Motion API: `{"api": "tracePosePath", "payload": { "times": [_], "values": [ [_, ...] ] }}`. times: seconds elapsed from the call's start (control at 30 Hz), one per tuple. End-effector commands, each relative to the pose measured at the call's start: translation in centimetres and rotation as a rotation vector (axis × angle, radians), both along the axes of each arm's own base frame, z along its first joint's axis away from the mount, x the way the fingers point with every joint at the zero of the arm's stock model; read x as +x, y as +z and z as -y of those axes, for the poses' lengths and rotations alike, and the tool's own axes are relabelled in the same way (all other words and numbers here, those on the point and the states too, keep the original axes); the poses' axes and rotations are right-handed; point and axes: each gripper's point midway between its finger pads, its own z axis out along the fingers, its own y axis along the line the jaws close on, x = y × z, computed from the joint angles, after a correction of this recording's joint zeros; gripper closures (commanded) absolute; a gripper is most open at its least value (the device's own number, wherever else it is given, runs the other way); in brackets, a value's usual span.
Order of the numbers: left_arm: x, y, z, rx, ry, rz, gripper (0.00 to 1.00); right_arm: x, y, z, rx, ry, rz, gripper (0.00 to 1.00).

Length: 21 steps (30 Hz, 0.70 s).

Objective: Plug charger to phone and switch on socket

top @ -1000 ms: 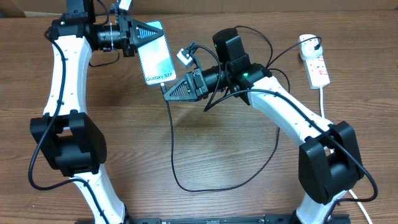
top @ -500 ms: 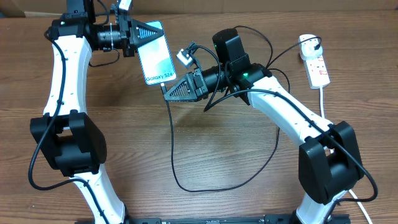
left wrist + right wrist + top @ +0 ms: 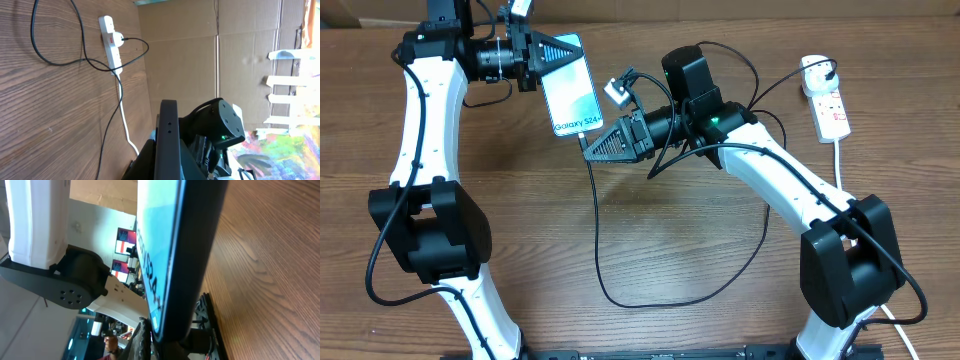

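The phone (image 3: pixel 572 95), with a light blue screen and "Galaxy S24" text, is held off the table at the back left. My left gripper (image 3: pixel 568 50) is shut on its far short edge. My right gripper (image 3: pixel 592 148) is shut on the charger's connector tip, right at the phone's near short edge. The black charger cable (image 3: pixel 597 230) hangs from there. The white socket (image 3: pixel 830 105) lies at the back right. In the left wrist view the phone (image 3: pixel 167 135) shows edge-on, with the socket (image 3: pixel 111 42) beyond. In the right wrist view the phone (image 3: pixel 190 255) fills the middle and hides the connector.
The black cable loops over the front middle of the table (image 3: pixel 650 300) and runs up to a white plug (image 3: pixel 815 68) in the socket. The socket's thick white cord (image 3: pixel 840 160) runs along the right side. A cardboard wall (image 3: pixel 200 55) stands behind the table.
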Motion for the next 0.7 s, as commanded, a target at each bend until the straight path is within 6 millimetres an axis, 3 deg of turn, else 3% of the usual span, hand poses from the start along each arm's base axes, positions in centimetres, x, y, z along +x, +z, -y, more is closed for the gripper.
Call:
{"api": "tracePosePath", "payload": {
  "times": [0.0, 0.67],
  "values": [
    [-0.8, 2.1, 0.6, -0.051, -0.031, 0.017, 0.96, -0.2, 0.3, -0.1, 0.007, 0.004, 0.016, 0.96],
    [-1.2, 2.0, 0.9, -0.046, -0.043, 0.034, 0.96, 0.9, 0.4, 0.9, 0.010, -0.026, 0.014, 0.96]
  ]
}}
